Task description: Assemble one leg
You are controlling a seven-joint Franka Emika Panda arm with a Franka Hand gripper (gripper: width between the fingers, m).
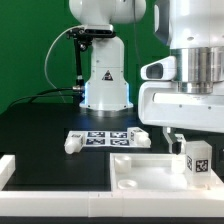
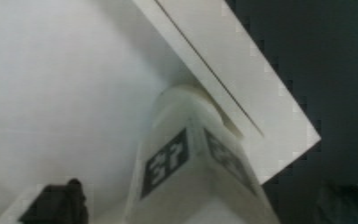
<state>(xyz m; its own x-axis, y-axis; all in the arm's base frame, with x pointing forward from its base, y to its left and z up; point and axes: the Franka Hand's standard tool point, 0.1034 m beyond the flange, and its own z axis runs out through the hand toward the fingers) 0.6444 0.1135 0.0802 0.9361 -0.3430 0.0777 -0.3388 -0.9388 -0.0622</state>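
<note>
A leg (image 1: 197, 158), a small white block with a black-and-white tag, stands upright on the near right part of the large flat white panel (image 1: 145, 165). My gripper (image 1: 190, 142) hangs right above it. In the wrist view the leg (image 2: 190, 150) rises from the panel (image 2: 69, 90) toward the camera, between the fingers. One dark finger (image 2: 60, 202) stands off from the leg with a light gap between them. The other side is dark and hard to tell from the black table. The gripper (image 2: 202, 208) looks open around the leg. Two more legs (image 1: 73, 143) (image 1: 140, 136) lie loose on the table.
The marker board (image 1: 105, 137) lies flat in the middle of the black table, between the two loose legs. The robot's white base (image 1: 105, 85) stands behind it. A white border block (image 1: 8, 168) sits at the exterior view's left, and a white rail (image 1: 60, 200) runs along the front.
</note>
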